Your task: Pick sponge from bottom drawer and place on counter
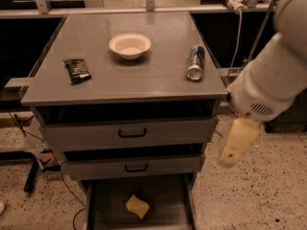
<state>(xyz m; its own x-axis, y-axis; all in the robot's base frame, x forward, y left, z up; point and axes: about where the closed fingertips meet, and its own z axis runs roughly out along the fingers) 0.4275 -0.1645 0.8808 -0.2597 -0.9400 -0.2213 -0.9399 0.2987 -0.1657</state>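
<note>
We reckon the sponge point(137, 206) in the bottom drawer point(103, 200) is light and squashy, best pinched mid-body; our tool point(237, 143) hangs up to its right, and we cannot tell its state.

A robot test lab or workshop is indicated rather than a home: a plain grey metal cabinet point(129, 134) of drawers is set on a speckled hard floor point(254, 200), thin cables point(68, 191) are trailed across that floor at the left, and bare metal rails point(96, 11) with a white cord point(236, 37) hung from them are seen behind the counter point(158, 75). A bowl point(130, 45), a can point(195, 62) and a dark packet point(77, 70) are laid well apart on the counter. A white robot arm point(276, 75) is seen at the cabinet's right, its yellowish gripper point(236, 145) held beside the drawers, above the floor.
</note>
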